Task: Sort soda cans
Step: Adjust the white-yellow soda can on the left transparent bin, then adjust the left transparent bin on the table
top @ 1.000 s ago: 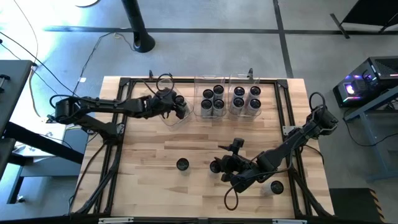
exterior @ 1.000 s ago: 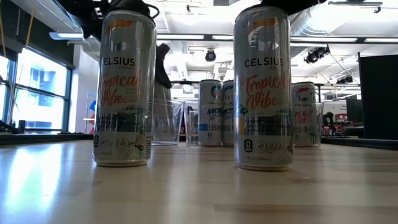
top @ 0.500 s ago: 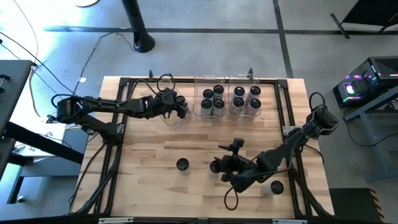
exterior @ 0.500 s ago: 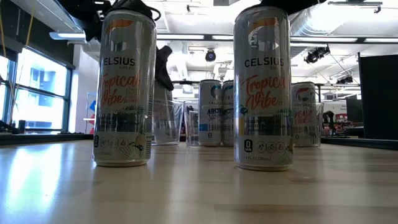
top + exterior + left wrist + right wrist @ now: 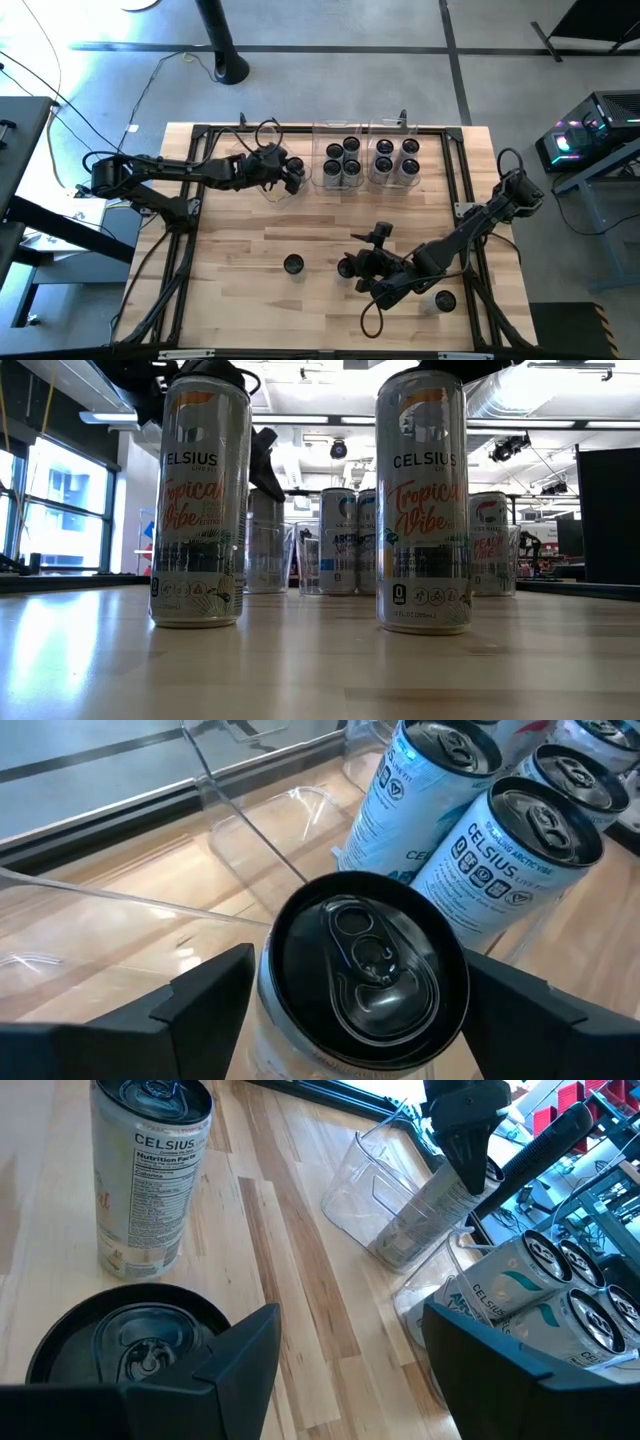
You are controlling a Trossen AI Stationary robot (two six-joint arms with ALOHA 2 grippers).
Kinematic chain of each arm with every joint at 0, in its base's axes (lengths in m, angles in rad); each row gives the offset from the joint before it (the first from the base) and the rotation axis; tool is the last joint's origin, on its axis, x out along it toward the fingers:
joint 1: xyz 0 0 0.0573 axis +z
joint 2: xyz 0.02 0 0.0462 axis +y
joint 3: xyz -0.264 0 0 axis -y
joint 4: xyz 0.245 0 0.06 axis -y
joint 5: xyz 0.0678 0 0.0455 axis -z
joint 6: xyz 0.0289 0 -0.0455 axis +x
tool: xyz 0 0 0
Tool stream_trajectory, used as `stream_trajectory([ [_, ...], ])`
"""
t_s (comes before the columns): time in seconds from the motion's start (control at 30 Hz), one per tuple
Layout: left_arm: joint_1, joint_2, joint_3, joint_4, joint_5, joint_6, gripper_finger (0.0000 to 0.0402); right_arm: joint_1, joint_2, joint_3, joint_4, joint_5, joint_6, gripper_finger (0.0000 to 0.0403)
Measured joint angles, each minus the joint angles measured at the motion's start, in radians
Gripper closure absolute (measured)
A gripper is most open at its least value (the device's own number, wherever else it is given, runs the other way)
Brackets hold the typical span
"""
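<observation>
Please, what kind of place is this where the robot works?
Probably a robotics lab or workshop in an industrial hall. The low view shows exposed ducts under the ceiling; the high view shows a bare concrete floor around the wooden table, and a computer with coloured lights.

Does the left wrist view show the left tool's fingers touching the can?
No: the left tool is open, a finger standing clear on each side of the can.

We see a pale wooden slatted table [image 5: 250, 300] carrying three clear rectangular plastic bins [image 5: 400, 180] beyond the right gripper [image 5: 350, 268], with pale upright soda cans [image 5: 293, 264] standing loose beside it.
</observation>
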Motion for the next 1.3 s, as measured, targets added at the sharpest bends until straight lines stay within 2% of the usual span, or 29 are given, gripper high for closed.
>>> stream_trajectory([
  [0.13, 0.001, 0.000, 0.014, -0.024, 0.000, 0.029, 0.0090, 0.000, 0.000, 0.000, 0.000, 0.000, 0.000, 0.0165],
  [0.5, -0.003, -0.008, 0.201, -0.324, -0.036, 0.258, 0.0090, 0.000, 0.000, 0.000, 0.001, 0.000, 0.002, 0.0165],
  [0.6, -0.012, -0.041, 0.240, -0.443, -0.093, 0.298, 0.0090, 0.000, 0.000, 0.000, 0.002, 0.000, 0.002, 0.0165],
  [0.67, -0.022, -0.084, 0.251, -0.543, -0.170, 0.298, 0.0090, 0.000, 0.000, 0.000, 0.003, 0.000, 0.002, 0.0165],
  [0.77, -0.043, -0.169, 0.247, -0.644, -0.282, 0.262, 0.0090, 0.000, 0.000, 0.000, 0.003, 0.000, 0.003, 0.0165],
  [0.97, -0.068, -0.308, 0.247, -0.856, -0.296, 0.124, 0.0091, 0.000, 0.000, 0.000, 0.008, 0.000, 0.004, 0.0165],
  [1.13, -0.069, -0.337, 0.242, -1.142, -0.265, -0.140, 0.0112, -0.004, 0.000, 0.000, 0.028, 0.000, -0.018, 0.0165],
  [1.2, -0.067, -0.331, 0.211, -1.151, -0.237, -0.205, 0.0128, -0.009, 0.000, 0.000, 0.048, 0.000, -0.042, 0.0165],
  [1.3, -0.030, -0.309, 0.125, -1.094, -0.126, -0.215, 0.0164, -0.019, 0.000, 0.000, 0.075, 0.000, -0.075, 0.0165],
])
